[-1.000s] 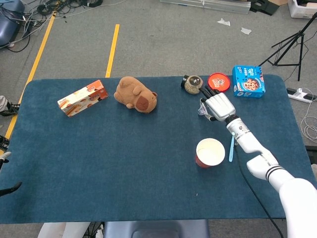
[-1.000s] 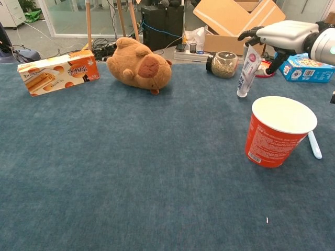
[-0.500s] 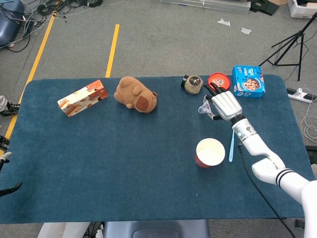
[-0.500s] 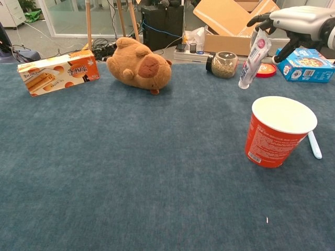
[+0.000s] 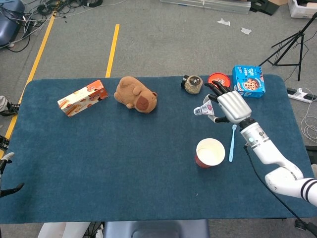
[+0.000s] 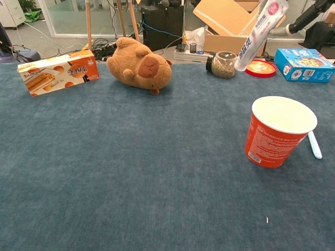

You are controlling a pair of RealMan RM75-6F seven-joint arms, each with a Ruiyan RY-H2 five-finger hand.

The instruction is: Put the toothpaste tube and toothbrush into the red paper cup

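My right hand (image 5: 232,106) holds the white toothpaste tube (image 6: 258,34) in the air, tilted with its cap end down, above the back right of the table. The tube's cap end (image 5: 199,110) pokes out left of the hand in the head view. In the chest view only part of that hand shows at the top edge. The red paper cup (image 6: 277,130) stands upright and empty in front of the hand. A light blue toothbrush (image 5: 232,143) lies flat on the cloth just right of the cup. My left hand shows at the left edge of the head view.
At the back of the blue table (image 5: 124,163) sit a glass jar (image 5: 192,84), a red lid (image 5: 219,81) and a blue snack box (image 5: 248,81). A brown plush animal (image 5: 135,94) and an orange biscuit box (image 5: 82,98) lie at the back left.
My right hand has lifted the toothpaste tube off the table, carrying it up and to the right; the tube now tilts more. Cup and toothbrush have not moved.
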